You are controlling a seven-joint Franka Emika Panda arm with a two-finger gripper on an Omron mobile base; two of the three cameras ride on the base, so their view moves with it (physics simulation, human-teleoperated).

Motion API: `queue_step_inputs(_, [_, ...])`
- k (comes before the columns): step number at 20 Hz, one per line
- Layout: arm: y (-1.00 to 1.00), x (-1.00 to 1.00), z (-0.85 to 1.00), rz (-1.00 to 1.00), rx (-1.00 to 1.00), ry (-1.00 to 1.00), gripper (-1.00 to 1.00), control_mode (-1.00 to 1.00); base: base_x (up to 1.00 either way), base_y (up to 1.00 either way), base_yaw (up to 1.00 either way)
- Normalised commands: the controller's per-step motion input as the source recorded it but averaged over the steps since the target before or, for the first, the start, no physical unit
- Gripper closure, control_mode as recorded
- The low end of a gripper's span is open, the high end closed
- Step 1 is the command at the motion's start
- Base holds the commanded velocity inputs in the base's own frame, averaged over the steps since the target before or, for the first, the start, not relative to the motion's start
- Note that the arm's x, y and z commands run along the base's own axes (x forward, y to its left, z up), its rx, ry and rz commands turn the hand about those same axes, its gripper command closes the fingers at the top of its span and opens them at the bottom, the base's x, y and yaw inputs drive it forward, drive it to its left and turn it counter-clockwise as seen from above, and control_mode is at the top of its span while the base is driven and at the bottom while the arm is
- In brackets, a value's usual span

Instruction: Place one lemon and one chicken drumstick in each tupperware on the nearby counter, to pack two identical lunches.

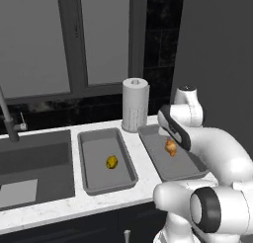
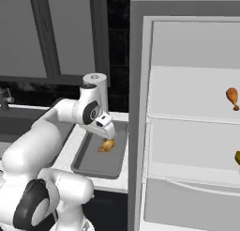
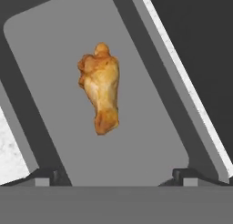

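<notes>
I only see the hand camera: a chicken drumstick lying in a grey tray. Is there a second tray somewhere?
Observer: Yes, another tupperware sits left of it on the counter, holding one lemon.
Operator: Any more chicken around?
Observer: A second chicken drumstick lies on a fridge shelf off to the right.
Operator: What's behind the trays?
Observer: An upright paper towel roll.

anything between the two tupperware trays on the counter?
Nothing. In the left base view only a bare strip of counter separates the left tupperware, holding a lemon, from the right tupperware.
</notes>
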Motion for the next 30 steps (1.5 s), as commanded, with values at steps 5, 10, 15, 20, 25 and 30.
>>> queue_step_inputs(5, [0.23,-0.8,-0.08,0.11,-0.1,0.0,-1.0,1.0,-0.2,0.09,0.05])
queue_step_inputs(10, [0.0,0.0,0.0,0.0,0.0,0.0,-1.0,1.0,-1.0,0.61,0.35])
queue_step_inputs(15, [0.0,0.0,0.0,0.0,0.0,0.0,-1.0,1.0,-1.0,-0.3,0.12])
queue_step_inputs(20, [0.0,0.0,0.0,0.0,0.0,0.0,-1.0,1.0,-0.29,-1.0,-0.08])
queue_step_inputs(25, [0.0,0.0,0.0,0.0,0.0,0.0,-1.0,1.0,0.01,-1.0,-0.12])
queue_step_inputs(30, [0.0,0.0,0.0,0.0,0.0,0.0,-1.0,1.0,0.15,-0.79,-0.1])
